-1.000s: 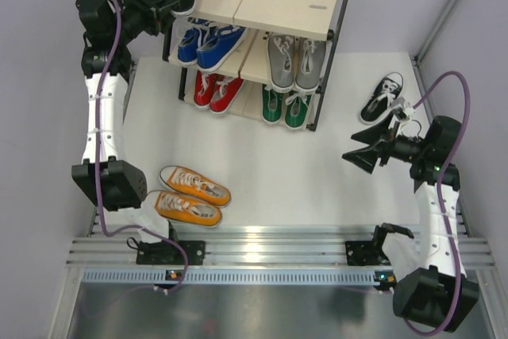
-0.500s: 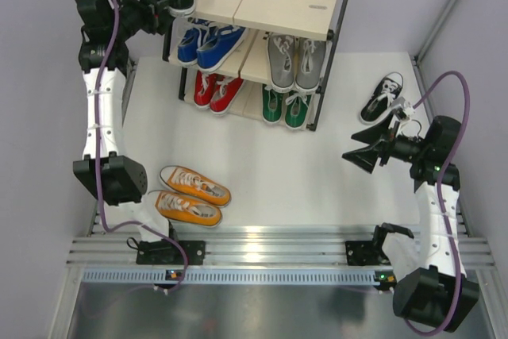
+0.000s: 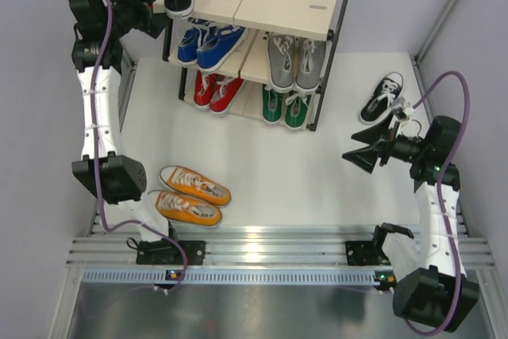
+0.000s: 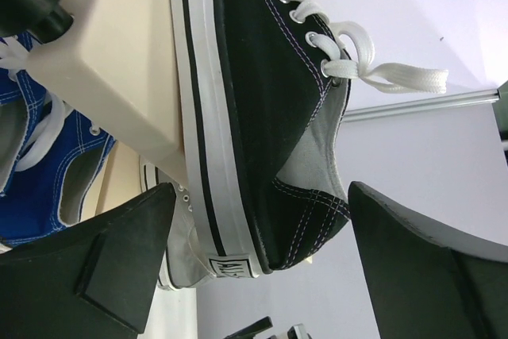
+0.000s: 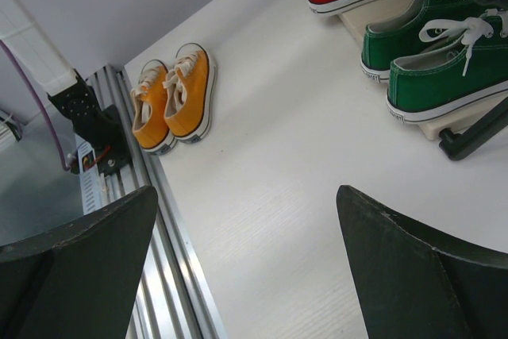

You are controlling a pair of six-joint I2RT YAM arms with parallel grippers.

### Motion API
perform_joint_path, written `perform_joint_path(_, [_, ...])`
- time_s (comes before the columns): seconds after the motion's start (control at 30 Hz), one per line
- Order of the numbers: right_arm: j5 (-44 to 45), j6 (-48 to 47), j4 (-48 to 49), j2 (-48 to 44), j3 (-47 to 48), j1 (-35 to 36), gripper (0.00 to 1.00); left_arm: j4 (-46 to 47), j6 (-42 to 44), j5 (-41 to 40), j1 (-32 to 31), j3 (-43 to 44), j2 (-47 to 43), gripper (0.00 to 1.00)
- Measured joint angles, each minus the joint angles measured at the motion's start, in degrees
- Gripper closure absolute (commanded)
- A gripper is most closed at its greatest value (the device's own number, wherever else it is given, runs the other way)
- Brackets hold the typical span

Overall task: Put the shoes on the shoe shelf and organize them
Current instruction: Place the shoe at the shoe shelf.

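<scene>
The shoe shelf (image 3: 274, 1) stands at the far edge of the desk (image 3: 270, 172), left of centre. Its left posts are close to the left wall, and the left arm reaches up through that narrow side gap. To the right of the shelf the desk runs on to the right wall. One black shoe (image 3: 382, 97) lies there, toward the far right corner.

The right claw (image 3: 355, 156) hovers just nearer than that shoe and apart from it. It is released, its fingers spread wide with only desk showing between them, and it points toward the middle of the desk.

In front of the shelf a broad stretch of white desk reaches to the metal rail (image 3: 262, 248) along the near edge. The orange pair (image 3: 190, 194) lies side by side toward the near left corner of that stretch.

On the shelf's top tier, the second black shoe (image 4: 262, 117) sits at the left edge of the panel. Its sole is on the wood and its heel sticks out past the panel's corner. The left claw (image 4: 262, 192) is released. Its fingers stand on either side of that heel with a gap on both sides, touching nothing.

The middle tier carries the blue pair (image 3: 208, 44) on the left and the grey pair (image 3: 295, 61) on the right. The bottom tier carries the red pair (image 3: 216, 91) on the left and the green pair (image 3: 284, 107) on the right.
</scene>
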Motion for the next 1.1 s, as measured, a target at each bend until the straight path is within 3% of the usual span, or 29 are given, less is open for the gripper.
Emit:
perform_joint_path(0.37, [-0.04,-3.02,-2.19,0.00,0.04,0.00,0.05,-1.38,3.34,-1.84,1.03,-1.01,-2.34,0.02])
perform_joint_path(0.63, [0.09,-12.68,-11.26,0.07,1.38,0.00,0.04,-2.89,10.93,-7.48,1.42,-11.98,-16.90,0.02])
perform_joint_path(0.9, [7.98,-22.05,-19.76,2.91,6.60,-0.11,0.06,-1.38,23.28,-10.01,1.46,-41.70,-42.38,0.02])
perform_joint_path(1.1, [26.82,-19.71,-20.68,8.57,12.57,-0.11,0.08,-1.77,31.87,-7.69,1.46,-69.18,-58.05,0.02])
